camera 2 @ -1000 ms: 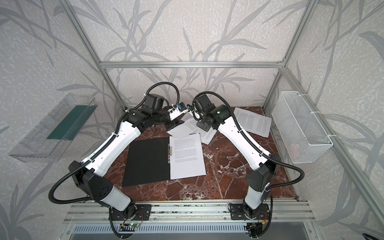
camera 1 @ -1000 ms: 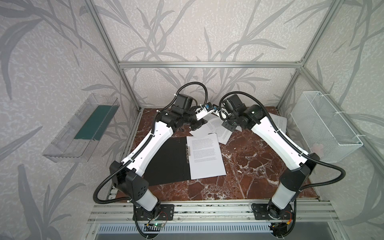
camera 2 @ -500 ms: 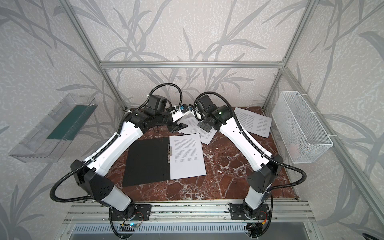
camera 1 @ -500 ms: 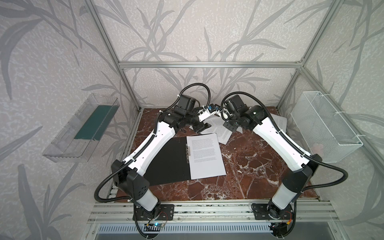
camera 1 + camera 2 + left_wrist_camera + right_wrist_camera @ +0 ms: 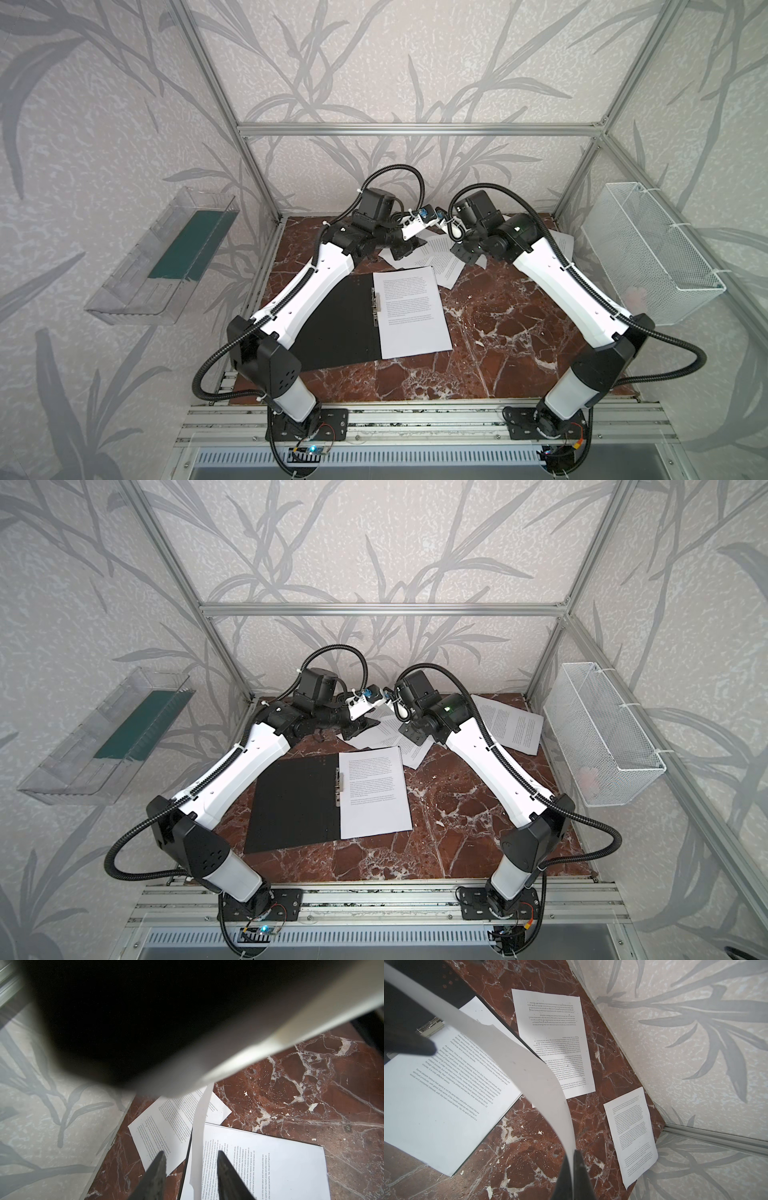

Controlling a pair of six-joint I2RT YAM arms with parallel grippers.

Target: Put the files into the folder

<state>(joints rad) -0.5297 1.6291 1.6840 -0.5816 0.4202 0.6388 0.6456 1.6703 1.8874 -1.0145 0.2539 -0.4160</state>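
**Folder**: lies open and flat on the counter, left of centre, black inside facing up. The metal clip bar runs along the spine. In both top views the left arm crosses over its outer left corner. Its near edge stops short of the counter's front edge.

**Filed sheet**: lies print side up on the folder's right half. Its left edge is at the clip bar, and it sits slightly skewed.

**Raised sheet**: off the counter, bowed in an arc above the folder's far end.
- One end is pinched in the right gripper, whose jaws are closed tight on the paper's edge.
- The other end runs edge-on between the fingers of the left gripper. Its jaws stand partly apart with a gap on either side of the paper, gripping nothing.

**Loose sheets**: a few overlap just beyond the folder's far edge, beneath both grippers. More paper lies well apart in the back right corner, close to the wall edge.

**Open room:** bare marble lies in front of the folder and to its right, as far as the right arm.

**Fixtures:** the clear tray is on the left wall and the wire basket on the right wall, both off the counter.
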